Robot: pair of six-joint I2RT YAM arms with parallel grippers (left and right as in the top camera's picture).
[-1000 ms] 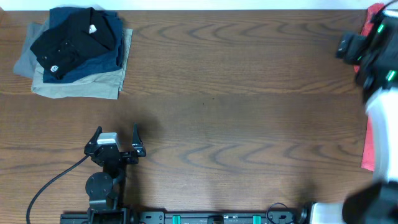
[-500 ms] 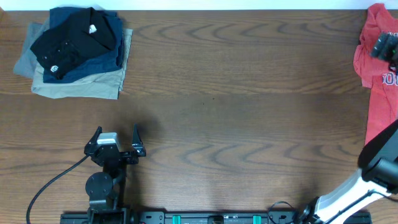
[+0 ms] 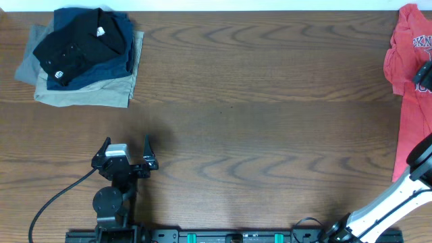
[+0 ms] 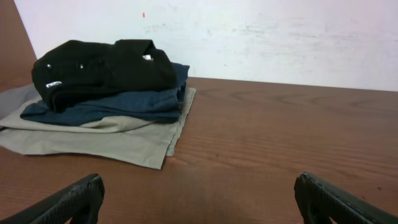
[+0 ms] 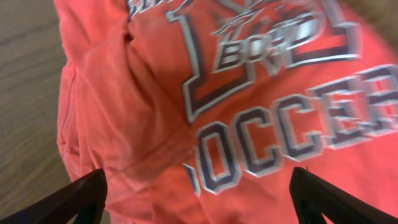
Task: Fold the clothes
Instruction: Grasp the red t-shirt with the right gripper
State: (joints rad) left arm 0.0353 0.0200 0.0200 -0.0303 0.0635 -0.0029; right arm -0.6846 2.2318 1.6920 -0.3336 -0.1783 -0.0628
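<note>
Left pincer (image 3: pixel 126 143): mine on the near left of the counter (image 3: pixel 256 101), fingers spread wide with nothing between them, pointing toward the far edge.
Right pincer (image 5: pixel 199 186): mine at the far right, over the T-shirt (image 3: pixel 410 121); both fingers stand well apart and nothing is clamped. I cannot tell whether the tips touch the cloth.
T-shirt: coral red, rumpled and unfolded along the right edge of the counter, running from the far corner toward the near side, partly cut off by the frame.
Folded pile (image 3: pixel 84 64): far left corner, well apart from the T-shirt; a black garment (image 3: pixel 81 44) on top, navy beneath it, khaki and grey at the bottom.
Overhead view alone: the whole layout, with pile and T-shirt at opposite ends and bare brown wood between; a black cable (image 3: pixel 57 196) curling off from my left pincer. My right pincer is only a dark shape at the frame's edge there.
Left wrist view alone: the pile from the side, its layers stacked and slightly fanned, and a white wall (image 4: pixel 280 37) behind the counter.
Right wrist view alone: the lettering (image 5: pixel 273 143) close up, dark blue block letters edged in white, reading "OCCER" in part, with creases bunched in the cloth to the left of it.
</note>
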